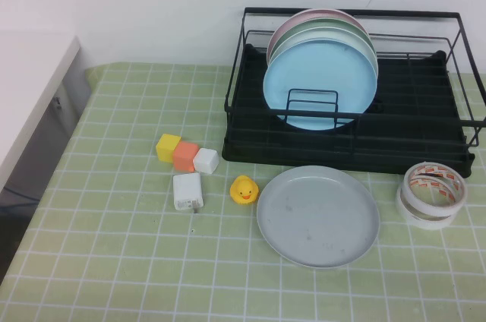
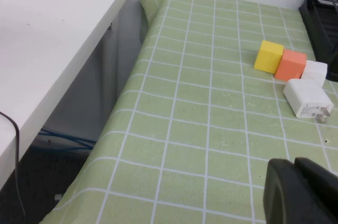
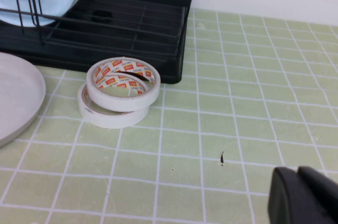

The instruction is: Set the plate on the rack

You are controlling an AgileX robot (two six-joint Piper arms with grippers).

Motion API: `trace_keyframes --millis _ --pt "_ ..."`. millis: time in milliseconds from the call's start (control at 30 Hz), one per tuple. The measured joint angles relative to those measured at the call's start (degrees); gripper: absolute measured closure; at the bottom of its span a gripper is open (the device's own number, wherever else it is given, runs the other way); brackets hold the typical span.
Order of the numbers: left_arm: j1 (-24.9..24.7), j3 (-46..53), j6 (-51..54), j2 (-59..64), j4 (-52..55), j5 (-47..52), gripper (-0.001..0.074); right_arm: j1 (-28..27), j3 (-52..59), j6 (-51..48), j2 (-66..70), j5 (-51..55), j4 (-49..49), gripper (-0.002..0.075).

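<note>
High view. The pale grey plate lies flat on the green checked tablecloth, just in front of the black wire dish rack and apart from it. The rack already holds a light blue plate upright in front, a pale green plate behind it and a pinkish one at the back. Judgement: the task has not started; grasping, lifting, tilting upright and slotting the grey plate all remain. Neither arm appears in this view. A yellow rubber duck sits just beside the plate's left edge; two stacked tape rolls sit near its right edge.

Left wrist view. The left gripper shows only as a dark corner above the tablecloth on the table's left side; it is closed. Yellow, orange and white cubes and a white charger lie ahead of it. The grey plate is not visible here.

Right wrist view. The right gripper also shows only as a dark corner, well above the cloth; it is closed too. The tape rolls lie between it and the plate's rim, so the plate is well apart from this gripper.
</note>
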Motion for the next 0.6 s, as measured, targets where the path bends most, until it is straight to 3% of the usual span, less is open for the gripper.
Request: trace_keyframes --millis 600 --pt "0.00 0.00 0.00 0.00 -2.97 0.00 0.0737 0.00 0.00 0.00 0.00 0.00 0.34 0.0717"
